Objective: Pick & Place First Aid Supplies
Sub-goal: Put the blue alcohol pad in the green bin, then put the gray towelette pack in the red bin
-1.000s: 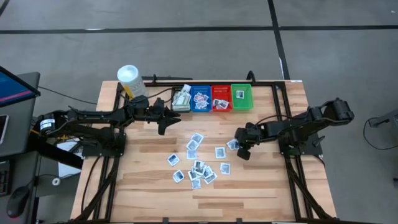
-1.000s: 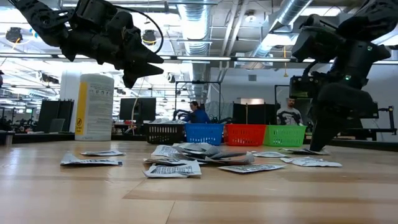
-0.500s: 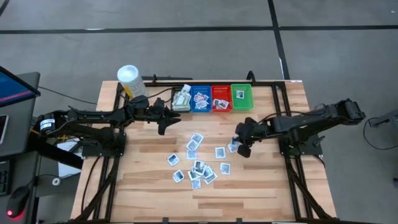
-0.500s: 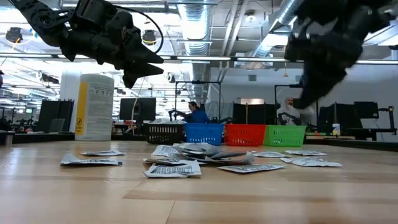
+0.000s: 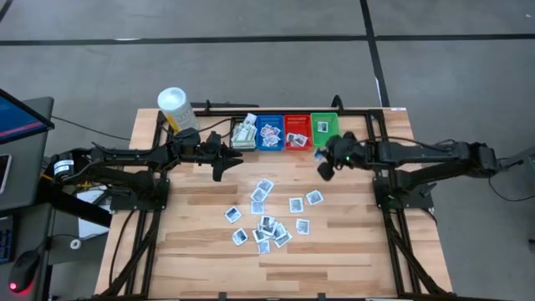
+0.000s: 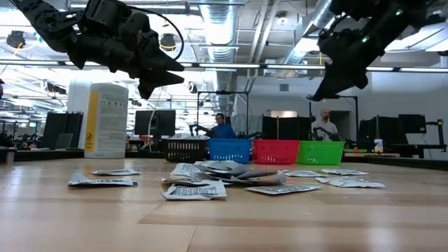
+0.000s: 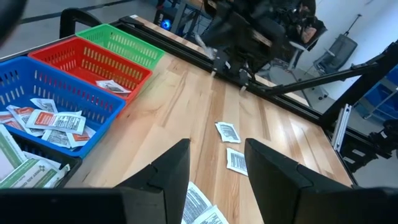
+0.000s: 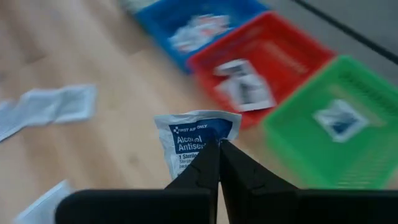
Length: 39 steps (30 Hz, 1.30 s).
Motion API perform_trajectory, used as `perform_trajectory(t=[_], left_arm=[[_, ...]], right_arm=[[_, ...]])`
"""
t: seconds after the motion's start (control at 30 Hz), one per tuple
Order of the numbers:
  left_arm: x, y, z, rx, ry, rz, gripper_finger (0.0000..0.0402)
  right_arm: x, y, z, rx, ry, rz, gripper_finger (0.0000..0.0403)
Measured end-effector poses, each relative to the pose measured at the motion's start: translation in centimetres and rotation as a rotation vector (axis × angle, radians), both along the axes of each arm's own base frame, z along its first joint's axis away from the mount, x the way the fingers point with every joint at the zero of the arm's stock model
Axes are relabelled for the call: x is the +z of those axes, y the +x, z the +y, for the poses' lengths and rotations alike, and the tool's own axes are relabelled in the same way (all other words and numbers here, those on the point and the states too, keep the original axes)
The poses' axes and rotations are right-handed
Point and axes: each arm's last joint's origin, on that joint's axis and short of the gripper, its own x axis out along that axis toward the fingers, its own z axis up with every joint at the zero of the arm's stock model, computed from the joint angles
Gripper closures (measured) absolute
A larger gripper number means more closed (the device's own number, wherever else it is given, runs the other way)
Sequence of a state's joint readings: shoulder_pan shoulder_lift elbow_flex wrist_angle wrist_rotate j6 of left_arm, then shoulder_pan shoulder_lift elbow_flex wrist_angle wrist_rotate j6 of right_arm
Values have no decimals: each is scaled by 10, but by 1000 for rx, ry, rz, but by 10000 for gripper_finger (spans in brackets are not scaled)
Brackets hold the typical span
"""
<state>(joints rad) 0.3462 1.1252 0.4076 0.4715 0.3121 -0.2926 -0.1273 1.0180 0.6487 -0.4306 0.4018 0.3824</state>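
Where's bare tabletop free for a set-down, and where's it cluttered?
Free: the wooden table's near-left corner and its strip right of the scattered white packets. Crowded: that packet cluster at centre, and the far edge with the black, blue, red and green plastic bins.

Readable only on the packet (image 8: 196,138) pinched in the right gripper (image 8: 218,149), jaws closed on its lower edge: "FIRST AID ONLY" in white on a blue band, then "Alcohol Antisep…" in white beneath, cut off by the jaws. Further small lines below, too fine to read. Dark print on the white tub's (image 6: 106,120) yellow-edged label and on the counter's loose packets (image 6: 195,190), illegible.
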Motion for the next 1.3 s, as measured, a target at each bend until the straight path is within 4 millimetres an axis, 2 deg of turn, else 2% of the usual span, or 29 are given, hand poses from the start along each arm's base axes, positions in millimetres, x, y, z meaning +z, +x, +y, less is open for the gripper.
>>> perform_trajectory(t=[0.43, 0.67, 0.8, 0.93, 1.13, 1.3], left_arm=[[0, 0, 1, 35, 8, 2, 247], [0, 0, 1, 36, 8, 2, 247], [0, 0, 1, 36, 8, 2, 247], [0, 0, 1, 36, 8, 2, 247], [0, 0, 2, 36, 9, 2, 247], [0, 0, 2, 36, 10, 2, 247]], right_arm=[[-13, -6, -80, -366, -27, 0, 402], [-34, -10, -112, -390, 96, 18, 395], [-44, -9, -120, -405, 125, 43, 378], [-48, -8, -122, -406, 131, 55, 343], [-43, -7, -118, -392, 119, 34, 286], [-31, -8, -111, -365, 97, -7, 258]])
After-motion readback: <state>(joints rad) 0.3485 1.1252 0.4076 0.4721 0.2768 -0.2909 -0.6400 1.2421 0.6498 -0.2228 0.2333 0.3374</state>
